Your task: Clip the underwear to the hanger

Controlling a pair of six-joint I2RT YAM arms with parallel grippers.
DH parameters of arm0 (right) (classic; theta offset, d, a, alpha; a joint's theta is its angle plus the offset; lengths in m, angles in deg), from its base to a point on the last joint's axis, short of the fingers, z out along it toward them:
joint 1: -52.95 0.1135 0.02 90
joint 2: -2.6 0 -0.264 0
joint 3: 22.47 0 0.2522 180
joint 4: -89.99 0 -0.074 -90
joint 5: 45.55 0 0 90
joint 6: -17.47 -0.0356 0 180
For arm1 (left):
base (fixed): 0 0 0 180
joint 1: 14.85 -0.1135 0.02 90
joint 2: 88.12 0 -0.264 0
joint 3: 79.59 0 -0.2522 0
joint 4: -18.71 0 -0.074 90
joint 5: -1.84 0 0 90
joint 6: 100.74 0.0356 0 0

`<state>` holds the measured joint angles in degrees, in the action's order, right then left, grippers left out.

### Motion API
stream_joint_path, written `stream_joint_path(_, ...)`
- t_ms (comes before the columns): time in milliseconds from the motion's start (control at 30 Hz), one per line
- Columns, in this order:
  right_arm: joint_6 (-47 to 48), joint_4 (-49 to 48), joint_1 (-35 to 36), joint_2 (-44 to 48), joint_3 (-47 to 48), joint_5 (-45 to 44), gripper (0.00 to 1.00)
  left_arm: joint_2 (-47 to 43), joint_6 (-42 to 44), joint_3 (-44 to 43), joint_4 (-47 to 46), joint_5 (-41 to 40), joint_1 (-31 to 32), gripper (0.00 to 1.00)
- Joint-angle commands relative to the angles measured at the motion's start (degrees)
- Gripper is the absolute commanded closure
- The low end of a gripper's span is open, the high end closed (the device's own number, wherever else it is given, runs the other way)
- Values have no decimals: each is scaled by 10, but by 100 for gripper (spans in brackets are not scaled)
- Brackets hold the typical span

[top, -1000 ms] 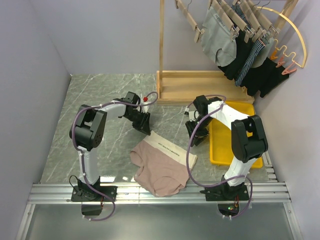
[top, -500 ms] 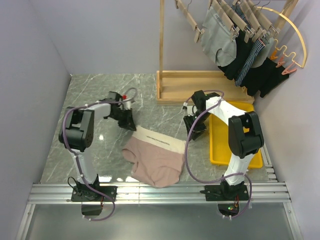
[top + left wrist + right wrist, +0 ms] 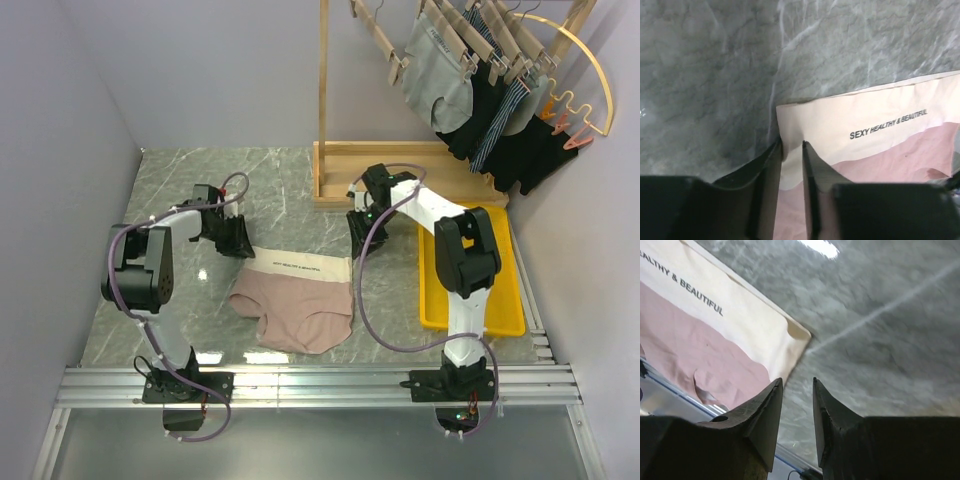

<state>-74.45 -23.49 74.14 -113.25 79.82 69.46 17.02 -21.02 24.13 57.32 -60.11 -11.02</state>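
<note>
A grey marble table [image 3: 180, 200] is seen from above, with two robot arms reaching onto it from the near edge.

At the left, the left gripper [image 3: 242, 248] is lowered to the table. Its wrist camera shows the two dark fingers [image 3: 771, 170] almost together, pinching the left end of a cream waistband [image 3: 300, 265].

The waistband belongs to the underwear [image 3: 300, 315], dusty-pink briefs lying flat near the middle of the table, waistband on the far side. It is printed with "SEXY HEALTHY & BEAUTIFUL" [image 3: 888, 124].

Just right of the waistband's right end sits the right gripper [image 3: 357, 240]. Its fingers [image 3: 765, 415] are parted by a narrow gap. Only bare marble shows between them, and the cloth's corner lies just beyond the tips, not gripped.

Further right, a yellow tray [image 3: 475, 300] lies on the table.

Behind it stands a wooden rack [image 3: 400, 165]. The hanger [image 3: 380, 38], a bare light-wood bar with clips, hangs at the top, right of centre, well apart from the underwear. Beside it hang grey briefs [image 3: 440, 80], dark garments [image 3: 520, 150] and a gold wire arch [image 3: 600, 80].
</note>
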Motion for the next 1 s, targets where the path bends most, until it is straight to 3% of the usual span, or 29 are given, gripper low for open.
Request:
stream_joint_path(0, -21, -13, 17, -25, 30, -1, 62, -32, 11, 19, 7, -45, 2, 66)
stream_joint_path(200, -23, -17, 22, -50, 11, -8, 62, -79, 46, 19, 9, -77, 2, 55)
stream_joint_path(333, -24, -16, 25, -68, 12, 7, 62, -85, 59, 22, 18, -88, 2, 53)
stream_joint_path(367, -23, -16, 24, -69, 13, 6, 67, -86, 61, 28, 17, -91, 2, 53)
stream_joint_path(400, -20, -17, 23, -67, 13, 0, 82, -90, 62, 31, 17, -92, 2, 54)
stream_joint_path(467, -17, -21, 13, -62, 10, -22, 98, -91, 67, 36, 20, -95, 2, 55)
stream_joint_path(567, -6, -27, -10, -61, 23, -38, 100, -106, 92, 49, 19, -86, 7, 58)
stream_joint_path(767, 8, -27, -10, -69, 89, -93, 100, -181, 224, 85, 28, -53, 53, 58)
stream_joint_path(967, 40, -5, -26, -77, 133, -130, 99, -274, 472, 117, 156, 33, 118, 53)
